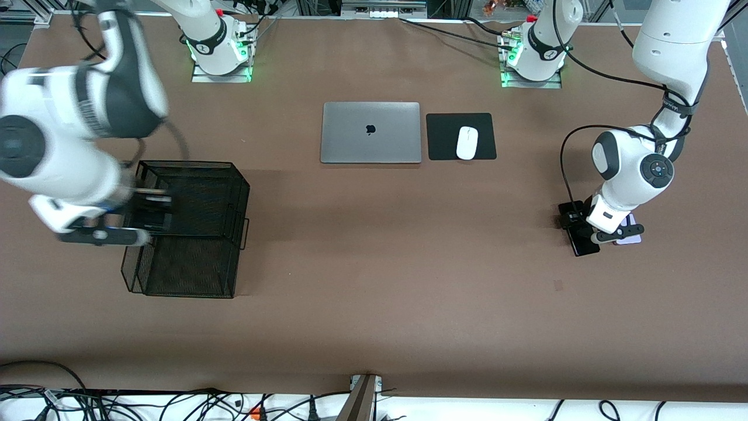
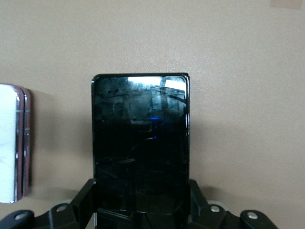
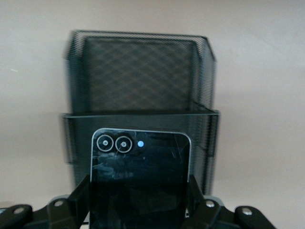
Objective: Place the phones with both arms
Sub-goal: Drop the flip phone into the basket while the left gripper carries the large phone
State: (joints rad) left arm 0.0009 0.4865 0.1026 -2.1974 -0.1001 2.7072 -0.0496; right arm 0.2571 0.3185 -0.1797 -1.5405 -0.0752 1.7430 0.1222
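Phones are the cargo here, and two of them are being gripped at once. The left end effector (image 2: 143, 210) is sitting low at the left arm's end of the tabletop (image 1: 374, 263), its fingers (image 2: 83, 200) clamping narrow across the width of the long black phone (image 2: 140, 143), which is lying flat on the surface. The pale lavender-white phone (image 2: 12, 143) is resting just beside it, apart from it and not being gripped. The right end effector (image 3: 138, 212) is holding the small squarish black phone (image 3: 139, 176) by its side edges over the black mesh basket (image 1: 187, 228) at the right arm's end of the tabletop.

These slabs are looking stiff, thin and fairly light, with glossy faces that are probably slippery and liable to scratch or crack. Pinching the two long edges, as both end effectors are doing, seems the sound hold; the glass faces are best left untouched.

The basket has a taller section and a lower tray nearer the front camera, and its wire rims are what the small squarish black phone could catch on. A grey laptop (image 1: 371, 132) and a white mouse (image 1: 467, 142) on a black pad (image 1: 444, 146) are lying mid-table, well apart from both arms and blocking nothing.
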